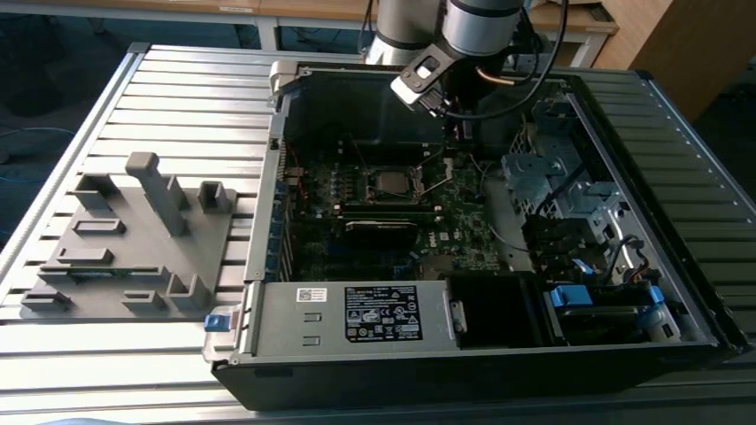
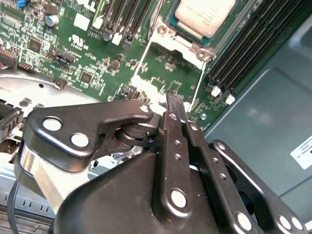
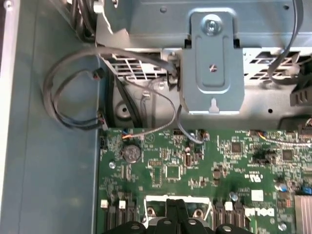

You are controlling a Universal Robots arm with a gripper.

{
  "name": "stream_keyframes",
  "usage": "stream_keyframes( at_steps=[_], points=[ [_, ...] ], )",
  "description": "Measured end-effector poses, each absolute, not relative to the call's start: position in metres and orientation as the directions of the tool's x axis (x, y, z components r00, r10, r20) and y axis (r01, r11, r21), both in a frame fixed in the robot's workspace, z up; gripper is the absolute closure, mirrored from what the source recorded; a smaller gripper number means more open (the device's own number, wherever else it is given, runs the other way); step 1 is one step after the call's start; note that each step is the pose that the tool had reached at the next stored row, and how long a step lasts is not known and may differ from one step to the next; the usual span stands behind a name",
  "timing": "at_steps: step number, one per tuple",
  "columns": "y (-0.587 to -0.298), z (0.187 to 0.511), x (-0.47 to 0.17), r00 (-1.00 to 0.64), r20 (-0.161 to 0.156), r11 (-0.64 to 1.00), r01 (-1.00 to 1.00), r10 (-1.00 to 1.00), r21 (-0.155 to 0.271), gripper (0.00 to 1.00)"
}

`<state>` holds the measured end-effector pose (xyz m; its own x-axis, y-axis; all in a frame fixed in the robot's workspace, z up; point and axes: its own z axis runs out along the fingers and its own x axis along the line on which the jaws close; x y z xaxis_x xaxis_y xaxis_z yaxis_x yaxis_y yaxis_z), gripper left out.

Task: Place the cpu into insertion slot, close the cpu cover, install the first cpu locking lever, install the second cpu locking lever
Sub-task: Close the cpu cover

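Observation:
The cpu [image 2: 204,17] lies in the socket on the green motherboard, its dull silver top showing. The cpu cover [image 2: 168,38], a shiny frame, stands open on my gripper's side of it. Thin pale lines [image 2: 139,61] run from the socket's corners toward my gripper; I cannot tell whether they are the locking levers or board markings. In the exterior view the socket [image 1: 390,183] sits mid-board, and a thin rod [image 1: 440,173] slants up at its right side. My gripper [image 2: 173,100] hangs above the board just off the socket, black fingers shut with nothing between them. Its tip [image 3: 175,204] shows in the first wrist view too.
The open computer case [image 1: 473,354] lies on a slatted metal table [image 1: 177,88]. Memory slots [image 2: 243,48] flank the socket. Grey cables [image 3: 73,97] loop by a metal bracket [image 3: 212,68]. Drive bays [image 1: 567,195] fill the exterior view's right; a grey fixture [image 1: 130,239] stands at its left.

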<state>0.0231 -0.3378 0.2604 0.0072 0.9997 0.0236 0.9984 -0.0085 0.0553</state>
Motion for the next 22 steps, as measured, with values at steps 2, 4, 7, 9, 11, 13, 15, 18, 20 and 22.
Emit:
stream_keyframes(
  at_steps=[2,4,7,9,11,13,15,18,20,22],
  points=[
    [-0.338,0.26,0.026,0.007,0.024,-0.008,0.998,1.0,0.055,0.89],
    [-0.338,0.26,0.028,0.007,0.024,-0.008,0.998,1.0,0.055,0.89],
    [-0.338,0.259,0.032,0.007,0.024,-0.008,0.998,1.0,0.055,0.89],
    [-0.338,0.259,0.033,0.007,0.024,-0.008,0.998,1.0,0.055,0.89],
    [-0.337,0.259,0.035,0.007,0.024,-0.008,0.998,1.0,0.055,0.89],
    [-0.337,0.258,0.037,0.007,0.024,-0.008,0.998,1.0,0.055,0.89],
    [-0.337,0.258,0.038,0.007,0.024,-0.008,0.998,1.0,0.055,0.89],
    [-0.337,0.258,0.041,0.007,0.024,-0.008,0.998,1.0,0.055,0.89],
    [-0.337,0.257,0.044,0.007,0.024,-0.008,0.998,1.0,0.055,0.89],
    [-0.336,0.257,0.046,0.007,0.023,-0.008,0.998,1.0,0.055,0.89]
  ],
)
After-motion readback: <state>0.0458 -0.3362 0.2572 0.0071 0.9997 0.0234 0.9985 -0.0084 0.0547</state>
